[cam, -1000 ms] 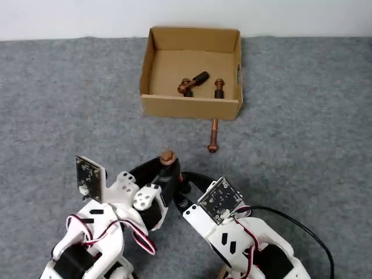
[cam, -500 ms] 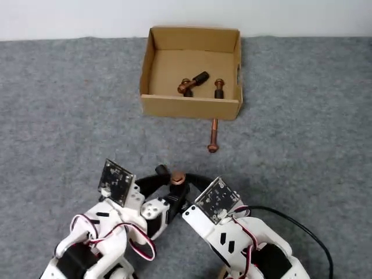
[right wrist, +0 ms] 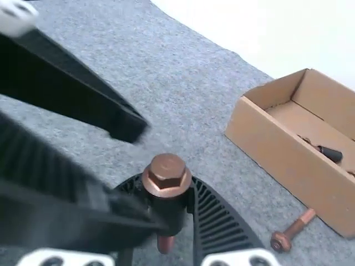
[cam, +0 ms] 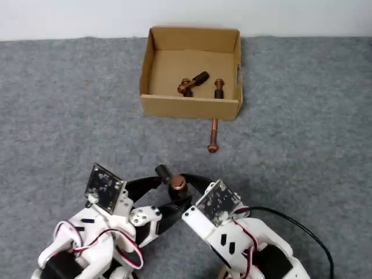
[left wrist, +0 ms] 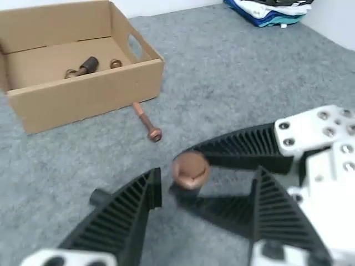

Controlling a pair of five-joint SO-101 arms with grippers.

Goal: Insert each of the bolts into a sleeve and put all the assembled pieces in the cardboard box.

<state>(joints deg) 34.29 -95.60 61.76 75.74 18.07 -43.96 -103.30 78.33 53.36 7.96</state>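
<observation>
A copper-headed bolt stands upright inside a black sleeve, its tip poking out below. My right gripper is shut on this sleeved bolt just in front of both arms. My left gripper is open, its fingers spread to either side of the bolt without touching it. A second black sleeve lies on the carpet beside the left gripper. One bare bolt lies in front of the cardboard box, which holds sleeved bolts.
Grey carpet covers the floor, with open room to the left and right of the box. A white wall runs behind the box. Folded cloth lies far off in the left wrist view.
The bolt moved back from the box toward the arms. The left arm's gripper, closed around it a second ago, has opened and drawn back, leaving it in the right gripper.
</observation>
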